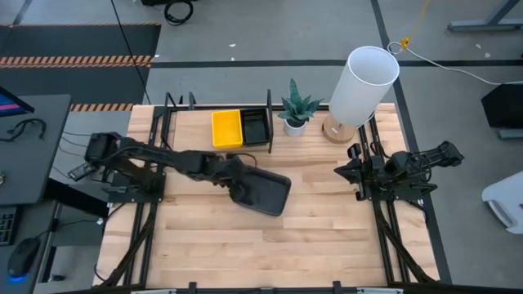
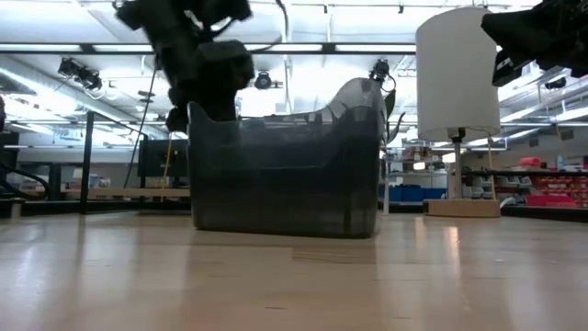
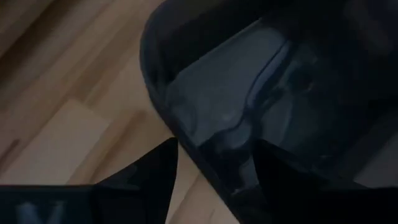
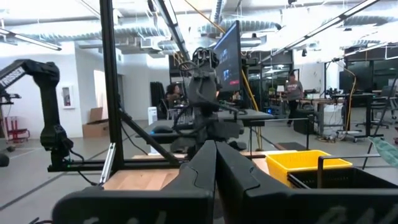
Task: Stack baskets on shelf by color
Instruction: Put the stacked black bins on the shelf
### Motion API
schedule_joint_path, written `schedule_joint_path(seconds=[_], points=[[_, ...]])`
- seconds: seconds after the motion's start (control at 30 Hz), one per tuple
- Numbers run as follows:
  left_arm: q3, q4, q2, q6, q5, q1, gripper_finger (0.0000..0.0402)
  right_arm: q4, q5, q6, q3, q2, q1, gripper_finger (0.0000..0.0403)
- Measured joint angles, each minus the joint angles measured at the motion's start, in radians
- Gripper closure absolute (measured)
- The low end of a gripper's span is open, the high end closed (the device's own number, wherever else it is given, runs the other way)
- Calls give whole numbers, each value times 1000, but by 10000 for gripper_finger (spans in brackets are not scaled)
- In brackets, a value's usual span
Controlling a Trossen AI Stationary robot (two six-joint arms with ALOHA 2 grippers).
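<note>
Left gripper (image 1: pixel 237 181) open around near rim of grey basket (image 1: pixel 265 193) — basket at your fingertips, mid-table. Your next move: close fingers on that rim. Right gripper (image 1: pixel 353 170) parked, fingers together.

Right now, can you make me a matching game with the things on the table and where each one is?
Things:
1. yellow basket
2. grey basket
3. black basket
4. right gripper

Places:
A. rim between the left gripper's open fingers, near the middle of the table
B. on the shelf, touching the black basket's side
C. shut and empty at the table's right side
D. on the shelf, on the side toward the potted plant

Pairs: 1-B, 2-A, 3-D, 4-C
</note>
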Motion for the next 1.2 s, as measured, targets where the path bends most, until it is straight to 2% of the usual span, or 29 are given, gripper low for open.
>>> schedule_joint_path(seconds=[0.13,0.3,0.4,0.57,0.73,1.0,1.2], points=[[118,-197,102,61,7,13,195,6,0,0,0,0,0,387],[207,-314,182,108,7,23,234,13,0,0,0,0,0,386],[220,-338,209,126,12,26,280,18,0,0,0,0,0,387],[224,-347,217,162,55,37,382,18,0,0,0,0,0,386],[222,-389,206,230,64,36,385,18,0,1,0,0,0,387],[207,-546,161,293,61,22,385,19,0,0,0,0,0,388],[78,-538,33,318,62,8,385,26,0,0,0,2,0,388]])
